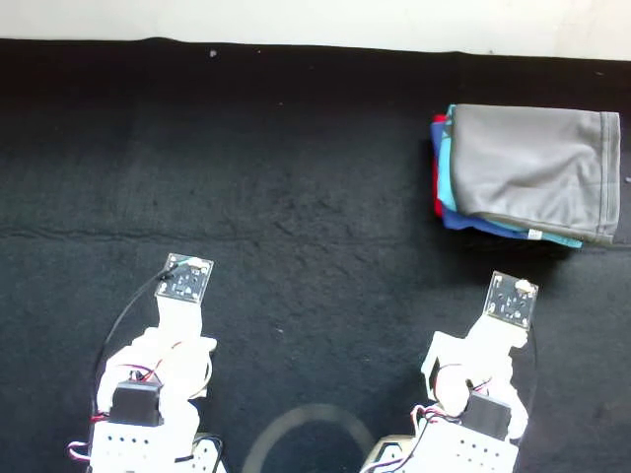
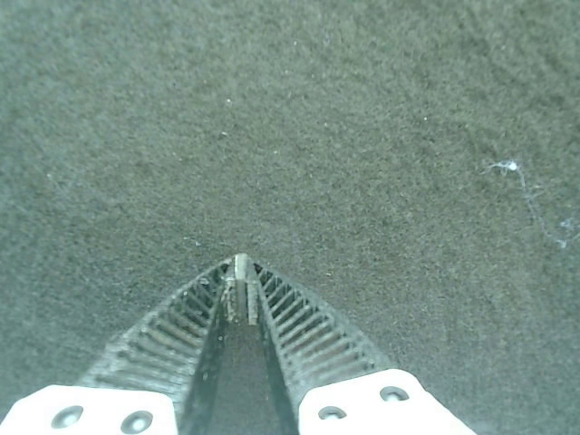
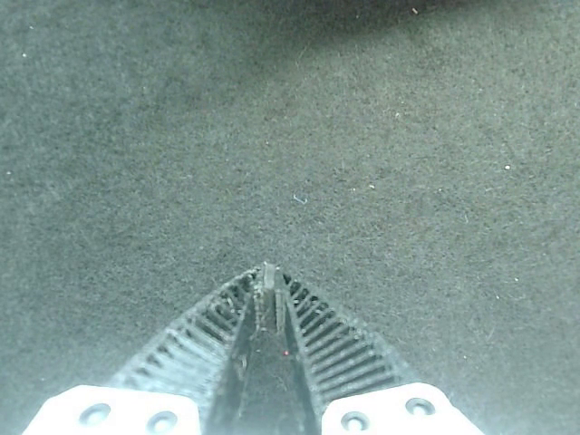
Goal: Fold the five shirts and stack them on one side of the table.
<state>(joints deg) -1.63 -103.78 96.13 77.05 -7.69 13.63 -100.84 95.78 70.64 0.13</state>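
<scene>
Left arm [image 1: 158, 370] and right arm [image 1: 478, 379] sit folded back at the near edge of the table [image 1: 296, 197], side by side and well apart. Left gripper [image 2: 240, 272] and right gripper [image 3: 265, 276]: fingertips closed together, empty, above the table.

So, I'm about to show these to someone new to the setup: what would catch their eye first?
First the stack of folded shirts, at the far right of the black table in the high view. A grey shirt lies on top, with teal, blue and red edges peeking out beneath it. Next come the left gripper and the right gripper, each shut over bare black cloth.
</scene>
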